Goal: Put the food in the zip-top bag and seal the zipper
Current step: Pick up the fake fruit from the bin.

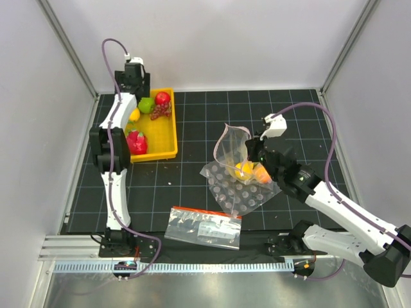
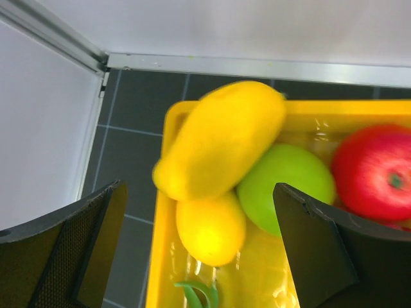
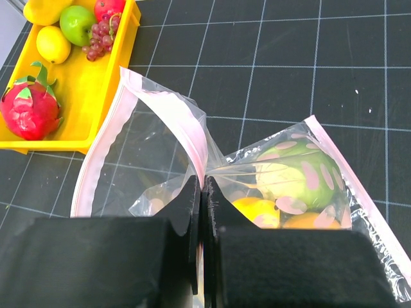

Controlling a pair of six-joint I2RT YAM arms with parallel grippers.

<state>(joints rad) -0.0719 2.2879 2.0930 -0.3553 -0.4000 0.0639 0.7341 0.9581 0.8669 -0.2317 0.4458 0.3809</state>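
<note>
The black gridded table [image 1: 270,115] carries everything here. Far left on it sits the yellow tray [image 1: 168,138], and the left arm [image 1: 115,160] leans over it, so the top camera loses part of it.

At mid-table the zip-top bag [image 3: 148,154] lies with its mouth gaping toward the tray. It is partly covered in spots. At the near edge a printed bag [image 1: 202,226] with a red band lies flat, its lettering too small to read.

The right gripper [image 3: 202,186] is clamped tight on the bag's rim, pinching plastic just where the pink zipper [image 3: 170,102] bends. The left gripper [image 2: 199,187] hangs over the tray with its jaws spread wide and nothing in them.

In the bag there is a big green fruit [image 3: 295,176], a yellow piece [image 3: 257,212] and an orange one [image 3: 314,221]. All three are blurred by wrinkled, spotted plastic, and the gripper's black body cuts off the lower two.

Under the left claw lie a long yellow fruit [image 2: 221,138], a green apple [image 2: 286,186] and a lemon [image 2: 210,228]. A red apple [image 2: 376,173] is clipped by the frame edge.
</note>
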